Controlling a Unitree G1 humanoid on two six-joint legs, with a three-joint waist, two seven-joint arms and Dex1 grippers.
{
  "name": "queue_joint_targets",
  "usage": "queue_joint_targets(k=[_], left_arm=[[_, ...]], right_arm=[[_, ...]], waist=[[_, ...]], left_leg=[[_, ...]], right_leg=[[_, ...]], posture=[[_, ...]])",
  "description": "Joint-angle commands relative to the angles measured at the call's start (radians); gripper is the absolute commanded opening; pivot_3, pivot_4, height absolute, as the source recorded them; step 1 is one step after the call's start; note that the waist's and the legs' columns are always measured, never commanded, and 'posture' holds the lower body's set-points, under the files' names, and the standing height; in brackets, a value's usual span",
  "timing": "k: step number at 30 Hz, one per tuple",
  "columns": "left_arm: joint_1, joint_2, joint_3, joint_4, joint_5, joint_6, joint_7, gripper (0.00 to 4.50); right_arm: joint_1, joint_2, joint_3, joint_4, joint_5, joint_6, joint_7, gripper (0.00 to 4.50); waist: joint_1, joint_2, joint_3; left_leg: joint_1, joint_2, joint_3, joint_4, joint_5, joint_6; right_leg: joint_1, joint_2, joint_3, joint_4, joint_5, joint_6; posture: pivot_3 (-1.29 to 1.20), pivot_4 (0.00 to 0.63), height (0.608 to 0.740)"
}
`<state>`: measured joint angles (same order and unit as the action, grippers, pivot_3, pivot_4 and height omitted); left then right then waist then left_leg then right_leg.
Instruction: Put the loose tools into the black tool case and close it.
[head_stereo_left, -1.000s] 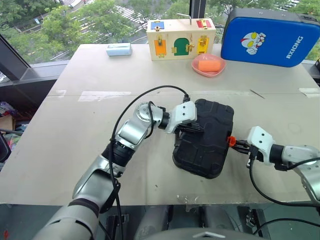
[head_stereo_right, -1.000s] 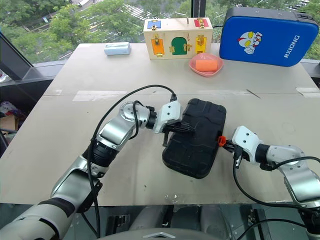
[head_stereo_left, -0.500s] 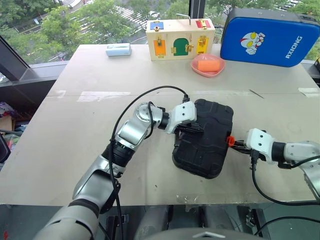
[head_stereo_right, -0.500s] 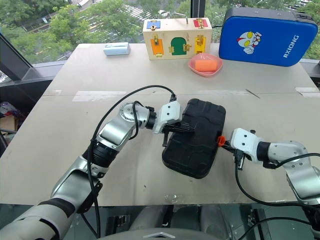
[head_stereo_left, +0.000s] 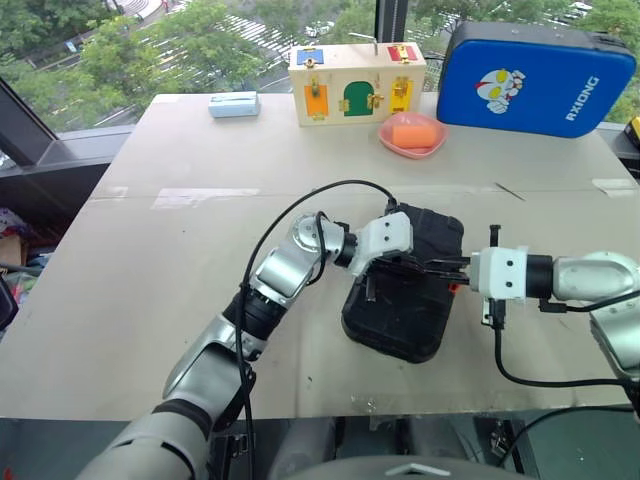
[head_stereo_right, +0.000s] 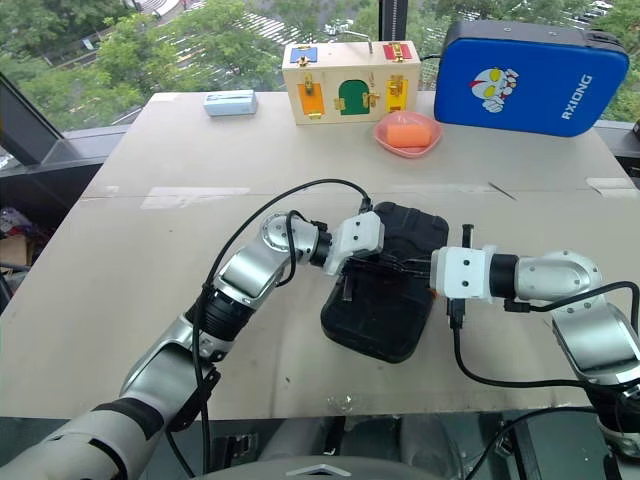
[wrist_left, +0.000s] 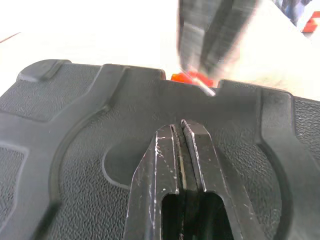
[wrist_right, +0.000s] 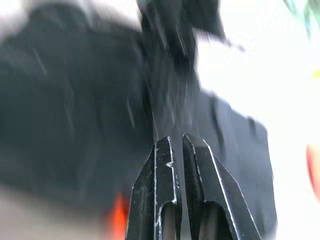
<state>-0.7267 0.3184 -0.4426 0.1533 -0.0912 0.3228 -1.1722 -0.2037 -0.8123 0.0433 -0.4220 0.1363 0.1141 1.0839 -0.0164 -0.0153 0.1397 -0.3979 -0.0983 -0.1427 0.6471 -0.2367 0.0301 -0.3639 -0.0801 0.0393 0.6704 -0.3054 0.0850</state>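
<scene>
Resting on closed black tool case (head_stereo_left: 405, 300) lid, left gripper (wrist_left: 181, 131) fingers pinched together, empty; right gripper (head_stereo_left: 440, 267) pinched together too, empty.

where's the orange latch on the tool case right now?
In the left eye view, the orange latch sits on the right edge of the closed black tool case, just below the right gripper, opposite the left gripper.

Test lab, worktable (head_stereo_left: 150, 250), latch board (head_stereo_left: 357, 83)

Far end of my table: bystander items

I see a wooden latch box (head_stereo_left: 357, 83) at twelve o'clock, blue padded case (head_stereo_left: 535, 78) at two, pink dish (head_stereo_left: 412, 134) between them, light-blue box (head_stereo_left: 235, 103) at eleven.
</scene>
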Motion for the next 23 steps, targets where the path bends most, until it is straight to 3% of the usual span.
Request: queue_joint_targets(k=[1,2,5,11,12,13,17,23], left_arm=[[0.081,0.109,0.078,-0.025,-0.048,0.156,-0.012,0.39],[0.1,0.148,0.132,-0.067,-0.089,0.194,-0.021,0.69],[0.178,0.311,0.303,-0.183,-0.229,0.285,-0.086,1.74],[0.324,0.601,0.567,-0.279,-0.403,0.399,-0.182,4.5],[0.346,0.644,0.611,-0.282,-0.421,0.41,-0.196,4.5],[0.368,0.678,0.651,-0.286,-0.434,0.41,-0.205,4.5],[0.437,0.746,0.749,-0.319,-0.477,0.412,-0.21,4.5],[0.473,0.708,0.749,-0.408,-0.513,0.412,-0.126,4.5]], right_arm=[[0.045,-0.033,-0.196,0.017,0.134,0.08,-0.011,0.0],[0.056,-0.04,-0.261,0.039,0.2,0.128,-0.003,0.0],[0.124,-0.1,-0.43,0.103,0.372,0.227,0.111,0.83],[0.222,-0.239,-0.55,0.314,0.435,0.22,0.35,3.73],[0.226,-0.268,-0.556,0.358,0.436,0.219,0.392,4.28],[0.228,-0.295,-0.559,0.39,0.437,0.223,0.425,4.41],[0.196,-0.358,-0.537,0.469,0.45,0.238,0.497,4.41],[0.117,-0.322,-0.469,0.455,0.448,0.221,0.466,4.41]], waist=[[-0.002,0.001,0.0],[-0.007,0.001,0.0],[-0.017,0.001,0.0],[-0.009,0.004,0.005],[-0.002,0.005,0.006],[0.002,0.006,0.007],[0.008,0.009,0.008],[0.006,0.009,0.009]], left_leg=[[-0.001,-0.001,0.0,0.0,0.0,0.0],[0.0,-0.001,0.0,-0.001,0.0,0.0],[0.001,-0.001,-0.002,-0.004,0.0,0.0],[-0.001,-0.001,-0.002,-0.009,-0.002,0.004],[-0.001,-0.002,-0.001,-0.009,-0.002,0.004],[-0.001,-0.002,-0.001,-0.009,-0.002,0.004],[-0.001,-0.002,-0.001,-0.011,-0.002,0.004],[-0.001,-0.002,-0.001,-0.011,-0.002,0.004]], right_leg=[[0.0,-0.001,0.002,-0.001,0.0,0.0],[-0.001,-0.001,0.005,-0.001,0.0,0.0],[-0.003,-0.002,0.008,0.0,0.0,0.0],[-0.007,-0.004,0.007,-0.001,0.0,-0.001],[-0.007,-0.006,0.006,-0.001,0.0,-0.001],[-0.007,-0.006,0.006,-0.002,0.0,-0.001],[-0.006,-0.007,0.005,-0.004,0.0,-0.001],[-0.006,-0.007,0.005,-0.005,0.0,-0.001]], posture=[[0.0,0.15,0.735],[0.0,0.15,0.735],[0.0,0.15,0.735],[0.0,0.15,0.735],[0.0,0.15,0.735],[0.0,0.15,0.735],[0.0,0.15,0.735],[0.0,0.15,0.735]])
